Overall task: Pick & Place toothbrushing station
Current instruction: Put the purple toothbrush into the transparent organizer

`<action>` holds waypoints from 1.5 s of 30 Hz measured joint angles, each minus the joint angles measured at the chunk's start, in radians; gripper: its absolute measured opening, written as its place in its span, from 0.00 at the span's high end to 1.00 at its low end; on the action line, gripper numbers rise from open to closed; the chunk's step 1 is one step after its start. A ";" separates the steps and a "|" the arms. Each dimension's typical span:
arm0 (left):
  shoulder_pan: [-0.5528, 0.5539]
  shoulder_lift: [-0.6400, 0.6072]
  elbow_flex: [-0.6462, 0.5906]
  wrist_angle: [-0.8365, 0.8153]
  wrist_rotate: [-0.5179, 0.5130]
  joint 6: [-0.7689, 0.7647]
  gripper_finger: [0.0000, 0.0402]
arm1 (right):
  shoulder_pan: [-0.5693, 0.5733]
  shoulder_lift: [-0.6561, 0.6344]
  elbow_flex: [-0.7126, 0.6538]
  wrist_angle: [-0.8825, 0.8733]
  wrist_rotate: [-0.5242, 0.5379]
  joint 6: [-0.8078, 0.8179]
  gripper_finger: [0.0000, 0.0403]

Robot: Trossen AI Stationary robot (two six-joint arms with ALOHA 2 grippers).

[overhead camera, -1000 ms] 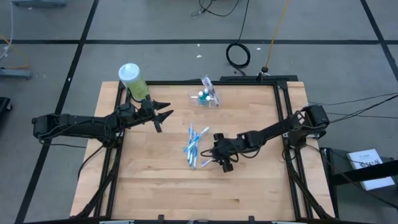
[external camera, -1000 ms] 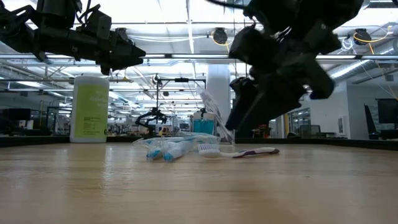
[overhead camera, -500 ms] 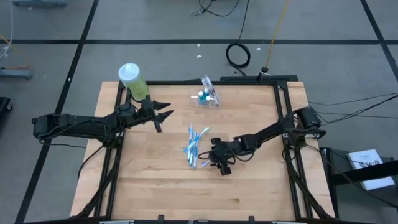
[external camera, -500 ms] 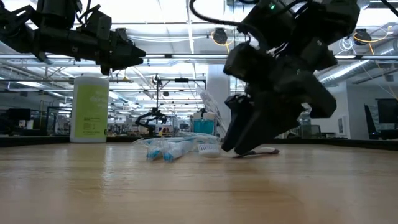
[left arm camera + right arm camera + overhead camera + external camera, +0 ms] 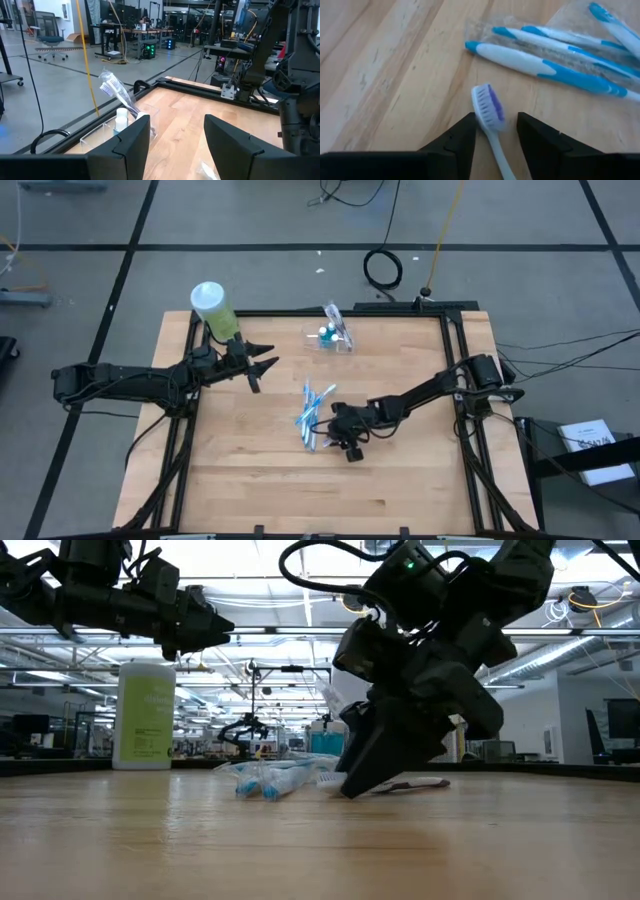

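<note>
A purple and white toothbrush (image 5: 489,107) lies flat on the wooden table, beside several blue and white toothbrushes in clear wrap (image 5: 311,416) (image 5: 555,52). My right gripper (image 5: 333,443) (image 5: 495,127) is open and low over the table. Its fingers stand on either side of the purple brush's neck, just behind the bristle head. A small clear box (image 5: 331,335) (image 5: 121,117) holding toothbrushes and small white-capped bottles stands at the table's far side. My left gripper (image 5: 264,364) (image 5: 175,135) is open and empty, raised above the table's left part.
A light-green bottle with a white cap (image 5: 211,306) (image 5: 146,715) stands at the far left corner, just behind my left gripper. The black frame rail (image 5: 450,350) runs along the table's edges. Bare wood lies toward the near edge.
My right gripper has gone toward the table's left edge and down, until its fingertips are close to the tabletop on either side of the purple toothbrush. The toothbrushes have stayed where they were.
</note>
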 joint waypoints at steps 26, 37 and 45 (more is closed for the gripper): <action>0.000 0.000 0.000 0.000 0.000 0.000 0.51 | -0.075 -0.173 -0.006 -0.001 0.007 -0.060 0.96; 0.000 0.000 0.000 0.000 0.000 0.000 0.51 | -0.293 -0.425 -0.009 0.041 0.006 -0.089 0.96; 0.000 0.000 0.000 0.000 0.000 0.000 0.51 | -0.525 -0.425 -0.122 0.585 -0.082 0.018 0.97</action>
